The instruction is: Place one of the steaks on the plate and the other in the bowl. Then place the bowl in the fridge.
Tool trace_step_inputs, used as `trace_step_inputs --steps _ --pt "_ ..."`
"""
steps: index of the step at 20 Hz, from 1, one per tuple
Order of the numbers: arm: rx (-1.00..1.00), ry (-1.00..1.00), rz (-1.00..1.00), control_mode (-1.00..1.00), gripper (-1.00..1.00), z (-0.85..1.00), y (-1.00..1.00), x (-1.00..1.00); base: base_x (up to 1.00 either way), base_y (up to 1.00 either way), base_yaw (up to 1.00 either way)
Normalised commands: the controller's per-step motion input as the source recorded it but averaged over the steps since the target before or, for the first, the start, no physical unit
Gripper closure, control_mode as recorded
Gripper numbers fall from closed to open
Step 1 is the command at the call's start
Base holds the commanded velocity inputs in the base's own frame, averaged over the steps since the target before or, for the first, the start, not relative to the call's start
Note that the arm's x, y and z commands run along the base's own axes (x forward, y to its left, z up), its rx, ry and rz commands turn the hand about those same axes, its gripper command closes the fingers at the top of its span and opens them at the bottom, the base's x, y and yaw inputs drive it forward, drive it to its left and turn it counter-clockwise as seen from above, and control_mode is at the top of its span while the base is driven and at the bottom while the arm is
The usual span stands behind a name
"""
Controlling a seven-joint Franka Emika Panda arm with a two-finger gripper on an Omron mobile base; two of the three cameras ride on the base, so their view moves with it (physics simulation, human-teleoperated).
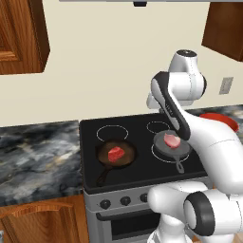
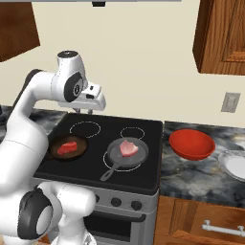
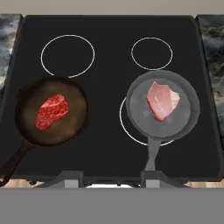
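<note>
My right base view shows the red bowl [image 2: 192, 144] on the surface; my arm half-hides it from the left. Fingers [image 3: 113, 178] spread, gripping nothing, above both steaks [image 3: 52, 111] [image 3: 162, 100].

Plain cream wall [image 1: 95, 61] across the back, evenly lit, bare but for a pale outlet [image 2: 231, 102] at the right. Reddish-brown wooden upper cabinets high on either side: one at the left [image 1: 21, 35], one at the right [image 2: 222, 36], both with raised panel fronts. Below, a black glass cooktop [image 3: 109, 52] marked with thin white burner rings, set in a silver-grey range with dark knobs [image 1: 105, 204] along its front. Dark marbled counter [image 1: 38, 156], grey-veined, on both sides of the range. Beneath the counter, matching wooden lower cabinets [image 1: 42, 220], with a pale bar handle [image 2: 222, 228] at the right.
</note>
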Motion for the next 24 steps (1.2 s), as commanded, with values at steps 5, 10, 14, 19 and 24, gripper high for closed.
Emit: trace_step_inputs --steps 5,10,14,19,24 --pt "0.00 0.00 0.01 -1.00 -1.00 -0.02 -0.02 0.00 0.00 0.00 0.00" --pt "-0.08 -0.02 0.02 -1.00 -1.00 -0.02 0.00 0.00 0.00 0.00 0.00" --pt "-0.08 -0.03 0.00 -1.00 -1.00 -0.35 -0.25 -0.03 0.00 0.00 0.00" --pt "0.00 -0.05 -0.02 -1.00 -1.00 -0.47 -0.58 -0.03 0.00 0.00 0.00" --pt "0.00 -0.02 0.00 -1.00 -1.00 -0.39 -0.58 0.00 0.00 0.00 0.00"
